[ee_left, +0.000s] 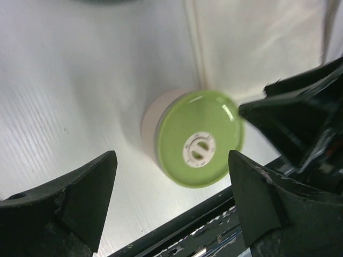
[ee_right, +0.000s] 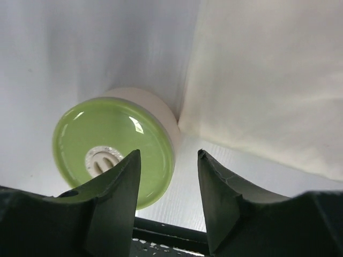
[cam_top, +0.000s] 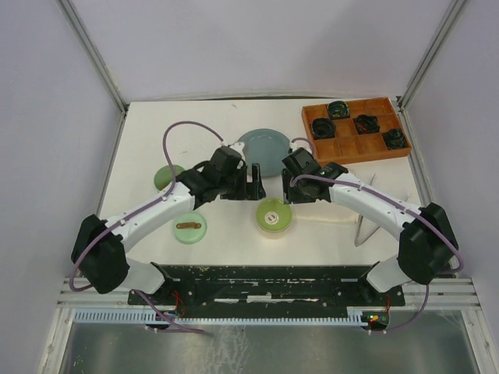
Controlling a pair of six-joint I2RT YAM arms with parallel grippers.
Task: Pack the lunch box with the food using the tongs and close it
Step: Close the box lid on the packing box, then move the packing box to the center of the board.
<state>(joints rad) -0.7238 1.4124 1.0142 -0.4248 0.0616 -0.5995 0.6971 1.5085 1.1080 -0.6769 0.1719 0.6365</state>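
Observation:
The small cream bowl (cam_top: pixel 274 216) with its lime-green lid (ee_left: pixel 199 138) on stands at the table's middle front. My left gripper (cam_top: pixel 253 184) hovers just above and behind it, open (ee_left: pixel 171 160) with nothing between the fingers. To the bowl's right, my right gripper (cam_top: pixel 291 185) is also open (ee_right: pixel 168 155) and empty, its left finger (ee_right: pixel 115 198) overlapping the lime lid (ee_right: pixel 110 147) in that view. The mint-green canister (cam_top: pixel 166 177) is half hidden behind my left arm. Its flat lid (cam_top: pixel 189 228) with the brown handle lies apart, near the front. Silver tongs (cam_top: pixel 361 226) lie at the right. No food shows.
A grey-blue plate (cam_top: pixel 262 144) sits behind the two grippers. The compartmented wooden tray (cam_top: pixel 355 128) with dark objects is at the back right. A folded cream cloth (ee_right: pixel 268 80) lies just right of the bowl. The black base rail (cam_top: pixel 265 282) runs along the near edge.

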